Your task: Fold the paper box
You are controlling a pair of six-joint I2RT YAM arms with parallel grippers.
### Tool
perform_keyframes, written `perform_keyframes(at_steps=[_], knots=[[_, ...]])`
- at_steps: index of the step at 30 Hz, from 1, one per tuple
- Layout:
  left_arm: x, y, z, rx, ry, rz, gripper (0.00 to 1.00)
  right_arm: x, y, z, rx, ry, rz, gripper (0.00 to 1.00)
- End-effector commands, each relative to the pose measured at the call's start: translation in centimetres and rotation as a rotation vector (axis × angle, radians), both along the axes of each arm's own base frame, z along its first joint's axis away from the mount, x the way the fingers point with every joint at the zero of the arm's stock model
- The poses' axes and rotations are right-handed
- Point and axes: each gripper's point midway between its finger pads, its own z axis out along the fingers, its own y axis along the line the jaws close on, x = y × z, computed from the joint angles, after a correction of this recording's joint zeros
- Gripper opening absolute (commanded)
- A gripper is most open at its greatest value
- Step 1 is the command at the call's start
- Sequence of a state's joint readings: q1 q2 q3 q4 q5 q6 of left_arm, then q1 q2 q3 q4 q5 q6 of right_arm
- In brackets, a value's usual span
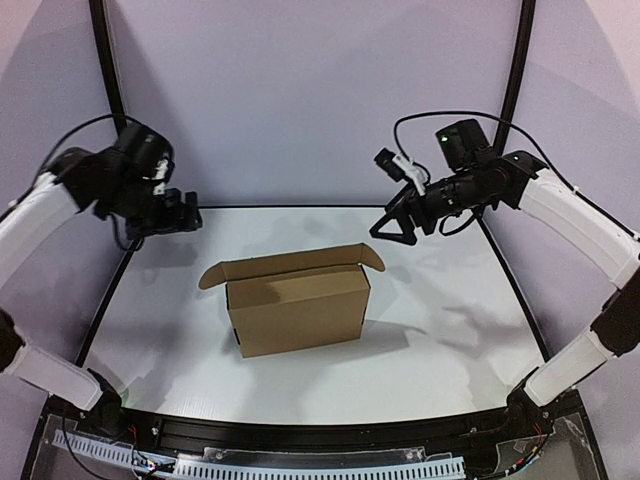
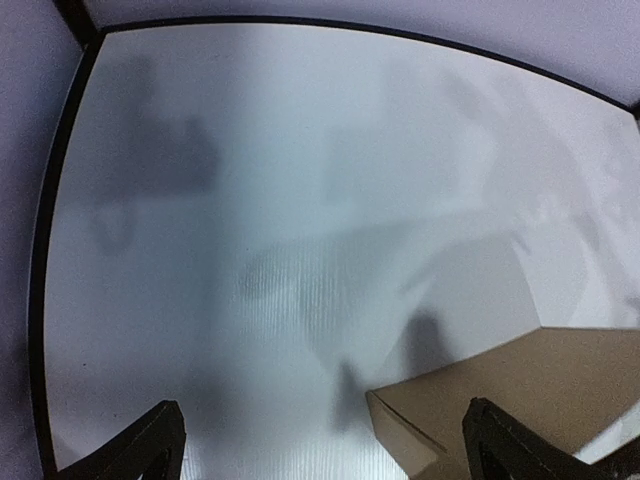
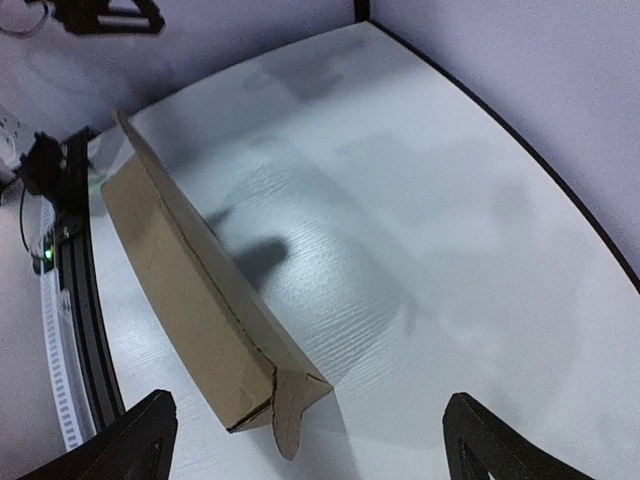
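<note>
The paper box (image 1: 297, 308) is plain brown cardboard, standing upright as a shallow box in the middle of the white table, its long lid flap (image 1: 290, 263) open at the top with small ear tabs at both ends. My left gripper (image 1: 186, 213) is open and empty, raised above the table's far left, apart from the box. My right gripper (image 1: 398, 228) is open and empty, raised above the far right. The left wrist view shows a corner of the box (image 2: 500, 400) at lower right. The right wrist view shows the box (image 3: 190, 290) lengthwise with an ear tab (image 3: 290, 415).
The white table (image 1: 450, 330) has a black rim and is enclosed by pale purple walls with black corner poles (image 1: 104, 50). A black rail with cables runs along the near edge (image 1: 300, 445).
</note>
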State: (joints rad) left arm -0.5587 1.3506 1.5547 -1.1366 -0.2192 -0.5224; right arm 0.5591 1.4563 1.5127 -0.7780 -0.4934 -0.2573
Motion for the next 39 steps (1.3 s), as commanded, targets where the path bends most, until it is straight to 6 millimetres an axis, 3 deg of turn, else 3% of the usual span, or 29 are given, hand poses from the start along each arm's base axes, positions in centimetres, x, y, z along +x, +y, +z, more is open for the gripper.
perform_keyframes(at_steps=[1,5,9,16,27,34,39], knots=[[-5.0,-0.1,0.8,-0.028,0.031,-0.218,0.99,-1.1,-0.5,-2.1,-0.193,-0.026,0.042,0.93],[-7.2,-1.6,0.2,-0.081,0.046,-0.347,0.96,-1.2,0.0,-2.7,-0.244,-0.026,0.037,0.91],[-9.1,-4.4,-0.1,0.038,0.006,-0.528,0.96,-1.1,0.4,-3.3,-0.305,-0.016,0.004,0.84],[-7.2,-3.2,-0.9,0.246,0.016,-0.415,0.79,-1.6,0.9,-4.5,-0.390,0.010,-0.011,0.75],[-8.2,-5.9,-2.3,0.138,0.079,-0.460,0.57,-1.5,1.6,-5.4,-0.412,0.050,-0.056,0.58],[-7.6,-6.0,-3.5,0.166,0.103,-0.397,0.45,-1.1,1.4,-5.3,-0.419,0.061,-0.113,0.31],[-7.4,-6.4,-3.8,0.167,0.118,-0.382,0.37,-1.1,1.7,-5.4,-0.414,0.089,-0.128,0.19]])
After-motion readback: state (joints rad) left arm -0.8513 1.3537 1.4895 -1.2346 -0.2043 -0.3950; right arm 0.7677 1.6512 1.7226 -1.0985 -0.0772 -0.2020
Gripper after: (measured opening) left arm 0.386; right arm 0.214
